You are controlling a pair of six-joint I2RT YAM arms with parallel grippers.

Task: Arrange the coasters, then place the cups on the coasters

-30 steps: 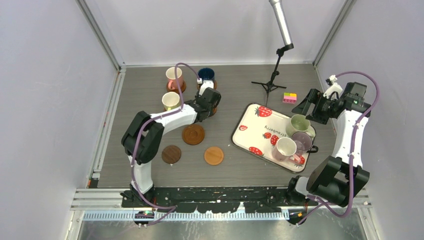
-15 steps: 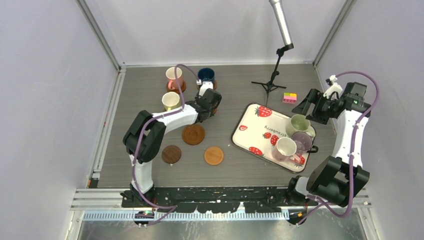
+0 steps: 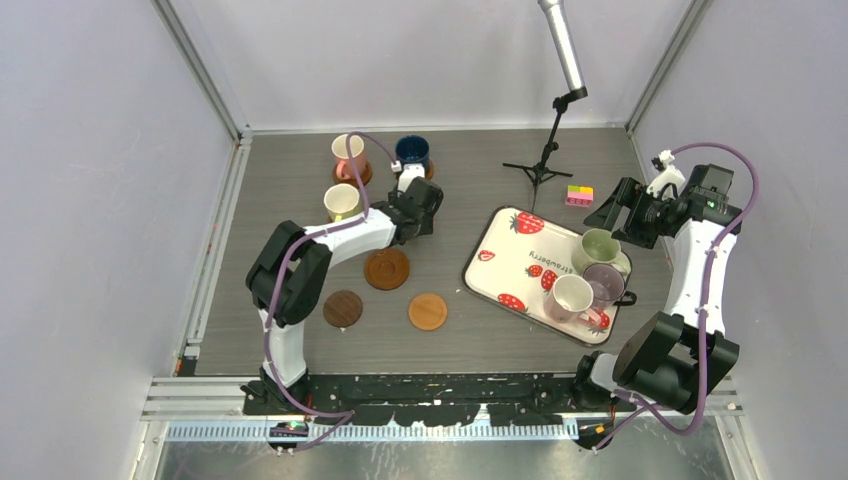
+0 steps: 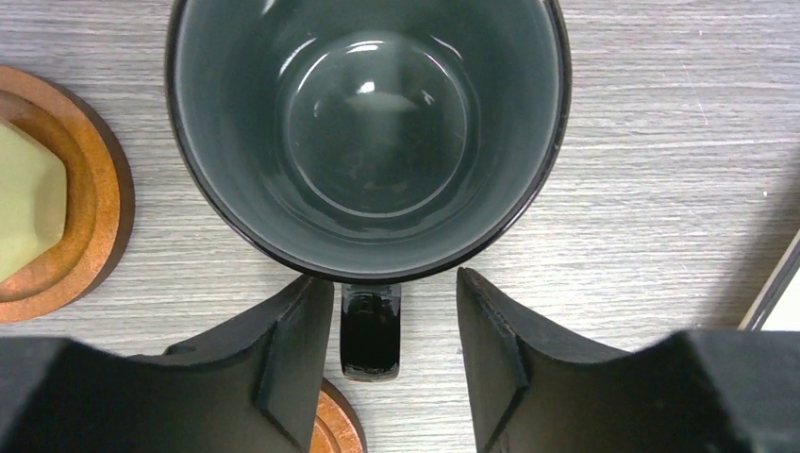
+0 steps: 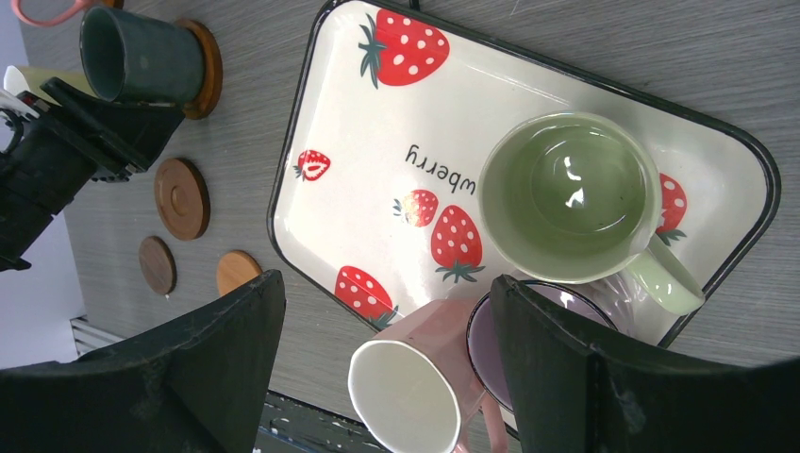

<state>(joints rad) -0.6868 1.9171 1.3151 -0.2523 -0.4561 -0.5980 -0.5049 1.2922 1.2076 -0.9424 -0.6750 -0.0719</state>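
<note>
The left hand (image 4: 394,281) has its fingers apart, one on each side of the handle (image 4: 370,335) of the dark grey cup (image 4: 368,132). A gap shows on both sides, so nothing is clamped. The cup stands upright straight ahead of the fingertips. A sliver of a bare coaster (image 4: 332,427) shows under the left finger, and the right wrist view shows the cup seated on its own disc. The handle points back toward the hand, which suits a pinch from this side, since it is the narrowest part to take hold of. With the cup resting on its coaster, I judge this placement as good as done. Just left of the hand, a pale yellow cup (image 4: 24,198) sits on a coaster of its own.

The right hand (image 5: 387,283) hangs wide apart and empty over the strawberry tray (image 5: 377,151). Below its fingers stand the green cup (image 5: 566,193), the cream-pink cup (image 5: 401,396) and the purple cup (image 3: 604,275), probably kept there as stock. Three bare coasters (image 3: 386,268) lie on the surface (image 3: 480,170), behind the left hand toward the arm bases. By my reckoning that is one for each tray cup.
</note>
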